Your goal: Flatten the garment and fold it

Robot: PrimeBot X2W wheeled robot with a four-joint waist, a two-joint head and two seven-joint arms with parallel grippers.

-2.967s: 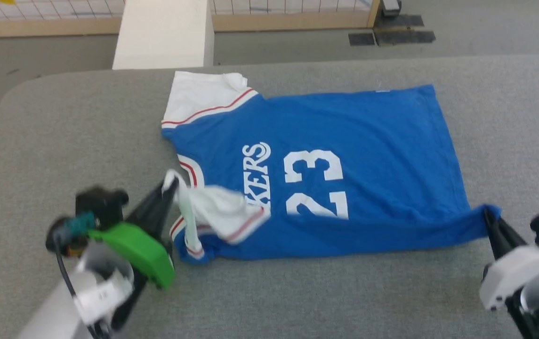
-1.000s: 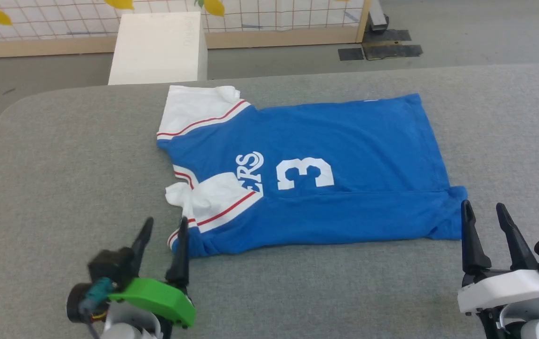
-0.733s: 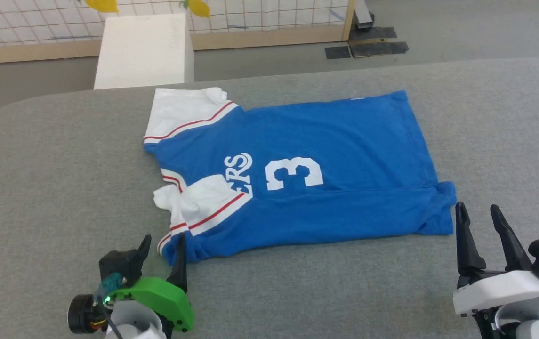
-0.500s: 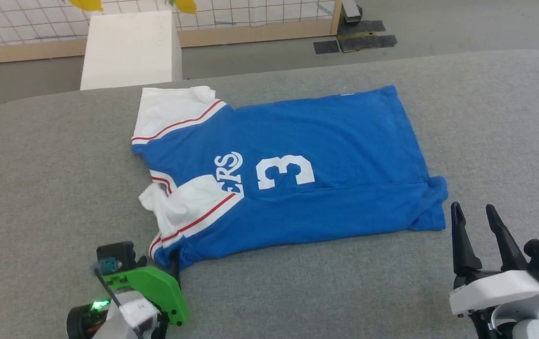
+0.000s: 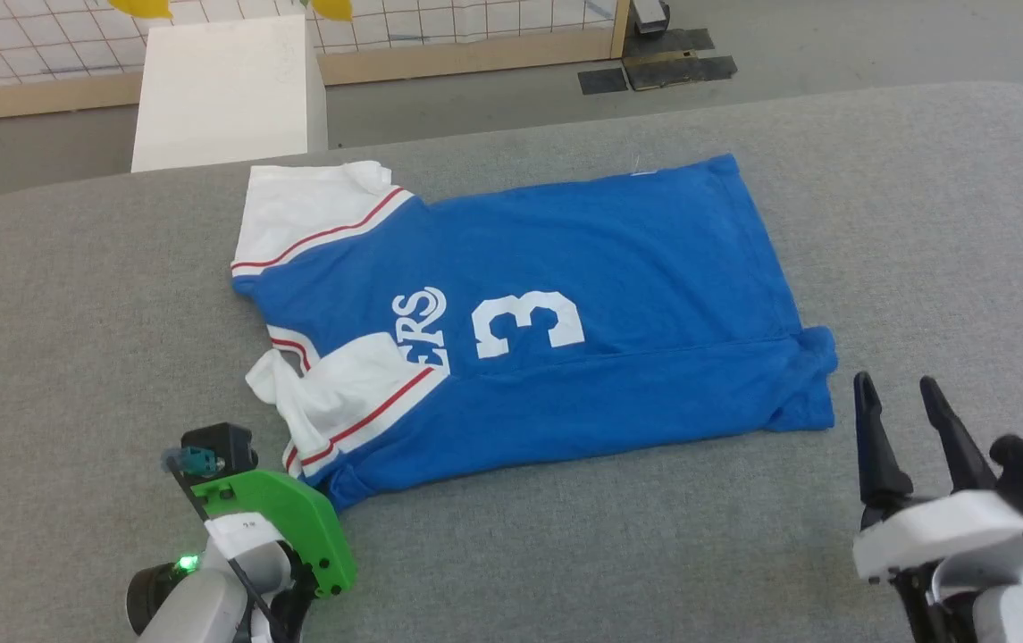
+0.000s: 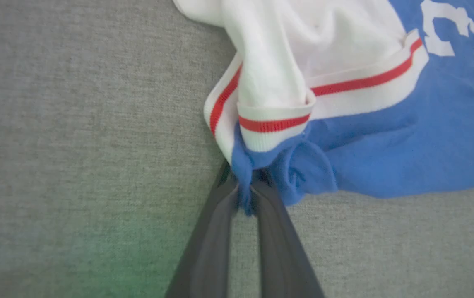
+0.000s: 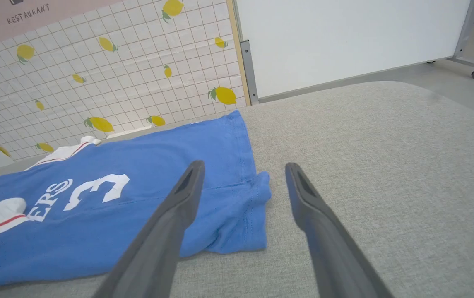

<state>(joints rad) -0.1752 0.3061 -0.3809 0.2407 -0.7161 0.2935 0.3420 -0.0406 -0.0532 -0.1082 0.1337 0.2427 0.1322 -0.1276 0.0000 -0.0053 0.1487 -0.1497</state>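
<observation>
Left claw (image 6: 245, 188) has dropped and now pinches the garment's (image 5: 582, 259) blue shoulder corner, while right claw (image 5: 897, 384) sits spread just beside the hem and probably needs to grab there before folding.

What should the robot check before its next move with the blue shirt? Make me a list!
1. The left end effector is shut on the garment at its near corner: ok.
2. The right end effector holds the hem corner: not ok; it is open and just short of the cloth.
3. The near sleeve lies flat: not ok; it is bunched over the chest.
4. The far sleeve is spread out: ok.
5. The left pinch catches every layer: cannot tell.
</observation>
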